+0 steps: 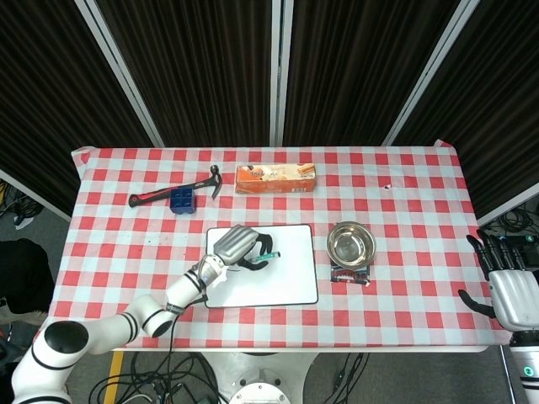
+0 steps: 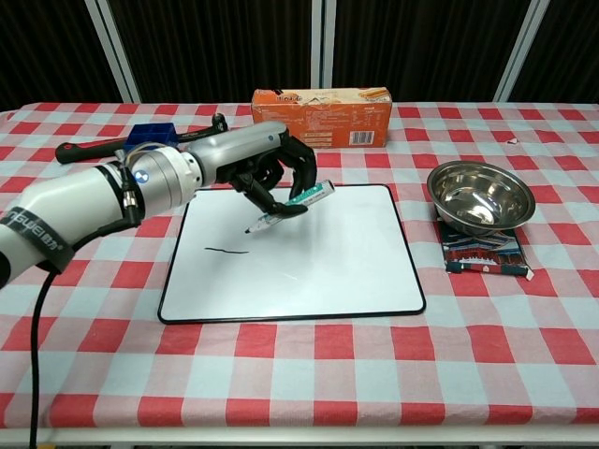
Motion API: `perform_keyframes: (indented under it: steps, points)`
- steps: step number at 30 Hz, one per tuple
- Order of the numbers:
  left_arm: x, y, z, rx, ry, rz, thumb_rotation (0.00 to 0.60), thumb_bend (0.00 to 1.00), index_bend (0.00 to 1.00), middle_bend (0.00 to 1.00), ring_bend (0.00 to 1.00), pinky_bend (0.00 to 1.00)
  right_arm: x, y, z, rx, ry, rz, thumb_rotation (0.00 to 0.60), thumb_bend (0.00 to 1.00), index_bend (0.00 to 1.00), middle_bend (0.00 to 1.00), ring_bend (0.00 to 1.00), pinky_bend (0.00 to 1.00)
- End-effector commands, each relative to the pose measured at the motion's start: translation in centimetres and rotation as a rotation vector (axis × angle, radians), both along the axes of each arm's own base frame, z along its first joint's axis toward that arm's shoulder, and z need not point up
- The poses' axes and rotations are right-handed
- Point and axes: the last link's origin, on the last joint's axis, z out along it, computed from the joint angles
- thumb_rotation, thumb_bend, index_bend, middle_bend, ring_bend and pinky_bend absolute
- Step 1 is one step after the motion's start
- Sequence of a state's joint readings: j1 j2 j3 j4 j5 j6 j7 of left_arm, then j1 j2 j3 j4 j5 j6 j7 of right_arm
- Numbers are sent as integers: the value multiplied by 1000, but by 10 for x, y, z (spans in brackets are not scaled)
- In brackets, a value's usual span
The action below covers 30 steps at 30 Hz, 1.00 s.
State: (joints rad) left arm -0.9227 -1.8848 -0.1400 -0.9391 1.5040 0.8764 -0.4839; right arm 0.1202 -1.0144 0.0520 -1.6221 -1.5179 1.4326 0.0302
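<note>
My left hand (image 2: 257, 159) (image 1: 237, 244) grips a green-and-white marker (image 2: 293, 205) (image 1: 269, 254) over the white whiteboard (image 2: 309, 271) (image 1: 286, 278). The marker points down and to the left, its tip just above the board. A short black line (image 2: 226, 250) is drawn on the board's left part. My right hand (image 1: 509, 282) hangs open off the table's right edge, touching nothing; it does not appear in the chest view.
A steel bowl (image 2: 480, 195) (image 1: 351, 244) sits right of the board, on a dark packet (image 2: 485, 253). An orange box (image 2: 321, 117) (image 1: 275, 178) lies behind the board. A hammer (image 1: 173, 192) and a blue block (image 2: 153, 138) lie at the back left on the checked cloth (image 2: 299, 374).
</note>
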Motion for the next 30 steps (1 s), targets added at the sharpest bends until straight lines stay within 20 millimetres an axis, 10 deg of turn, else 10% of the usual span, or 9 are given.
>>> perform_keyframes:
  steps: [1,16,30]
  points:
    - [-6,1,1,1,8,29,600,368,578,597,774,935,-1,-1,-1,3,-4,0,600,122,0,0,0,0]
    - [-17,5,-11,-14,48,76,600,371,577,597,767,933,-1,-1,0,3,2,-3,600,122,0,0,0,0]
    - [-44,-30,4,-124,54,113,600,371,577,599,753,931,0,-2,-3,13,-7,12,600,122,0,0,0,0]
